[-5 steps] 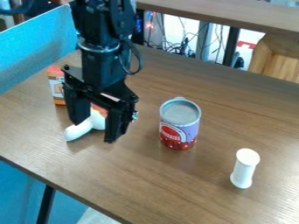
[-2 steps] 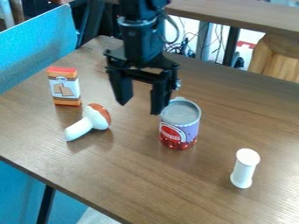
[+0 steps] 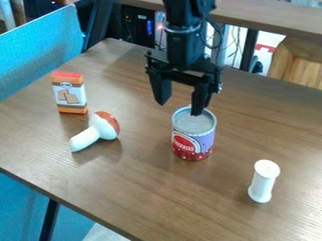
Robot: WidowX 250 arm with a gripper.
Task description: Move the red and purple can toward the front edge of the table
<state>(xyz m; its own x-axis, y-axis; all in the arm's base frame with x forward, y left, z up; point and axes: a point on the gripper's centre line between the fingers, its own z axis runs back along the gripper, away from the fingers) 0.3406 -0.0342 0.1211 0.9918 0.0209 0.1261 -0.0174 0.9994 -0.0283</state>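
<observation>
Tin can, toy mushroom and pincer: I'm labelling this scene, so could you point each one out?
Tin can (image 3: 194, 141): camera view, on its printed side.
Toy mushroom (image 3: 86, 139): camera view, on its white stem.
Pincer (image 3: 181, 100): camera view, midway between its fingertips.

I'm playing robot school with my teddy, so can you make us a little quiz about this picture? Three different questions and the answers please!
1. True or false: the toy mushroom is lying on its side on the table.
2. Fill in the blank: the small box that stands upright has an ____ top.
3. Pick one: which thing is the end effector nearest to?
A) the small box
B) the can
C) the toy mushroom

Key: 1 true; 2 orange; 3 B.
</observation>
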